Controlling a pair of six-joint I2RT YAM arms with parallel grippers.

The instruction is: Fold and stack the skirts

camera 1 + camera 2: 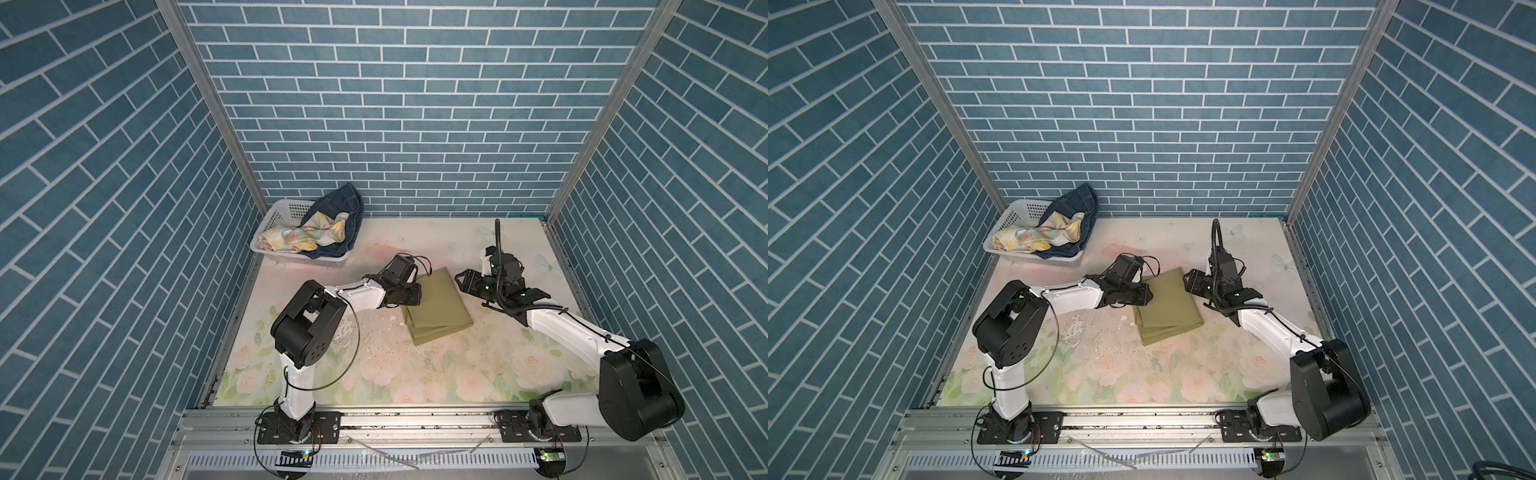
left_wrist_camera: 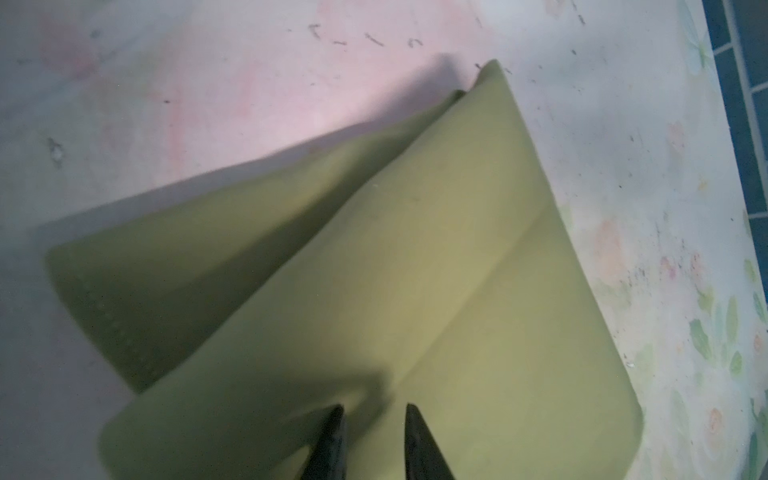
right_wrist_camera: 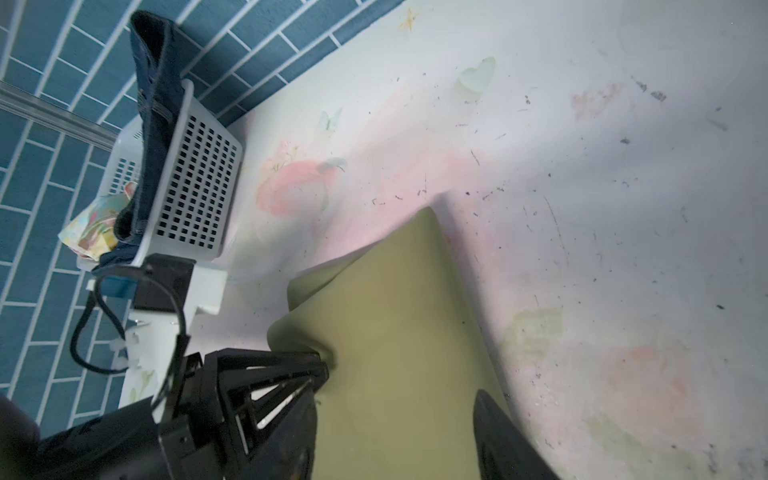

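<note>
Floral table (image 1: 478,365), with the folded olive-green skirt (image 1: 440,307) at its centre. In the far left corner, a white basket (image 1: 286,208) holds the denim skirt (image 1: 340,208) and the floral skirt (image 1: 299,239). The left gripper (image 2: 374,409) is part open at the olive-green skirt's edge. The right gripper (image 1: 460,280) has its jaws spread.

Looks like a robotics lab booth rather than a home: brick-print panels (image 1: 399,104) on aluminium posts (image 1: 216,108), a worn floral tabletop (image 1: 436,374), a left arm (image 1: 357,293) and right arm (image 1: 561,328) bolted to a metal rail (image 1: 415,417) with a slotted cable duct (image 1: 415,459) in front.
</note>
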